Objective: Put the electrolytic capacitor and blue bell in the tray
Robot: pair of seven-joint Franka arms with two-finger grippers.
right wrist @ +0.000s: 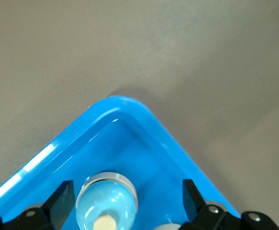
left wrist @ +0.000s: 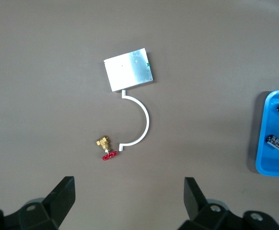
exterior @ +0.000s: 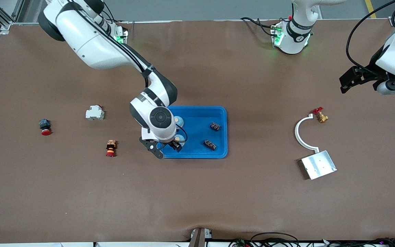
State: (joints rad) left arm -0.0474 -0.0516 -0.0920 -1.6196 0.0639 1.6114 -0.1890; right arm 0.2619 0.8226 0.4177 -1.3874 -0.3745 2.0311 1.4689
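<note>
Covering whole table point(exterior: 218, 199): brown mat, slight wrinkle at cam-side edge; both arms' fingers released, nothing gripped.

My brown table point(exterior: 197, 199) carries the blue tray point(exterior: 218, 155) at its middle, a white breaker point(exterior: 95, 113) and two red push buttons point(exterior: 45, 127) point(exterior: 110, 148) toward my right arm's end, and a silver plate point(exterior: 318, 164), white curved bracket point(exterior: 298, 132) and brass valve point(exterior: 320, 116) toward my left arm's.

The right arm's wrist hides the blue tray's point(exterior: 218, 113) end toward the right arm and part of both blue bells point(exterior: 179, 120). The right wrist view cuts off most of the tray, and the left wrist view shows only one end of it.
</note>
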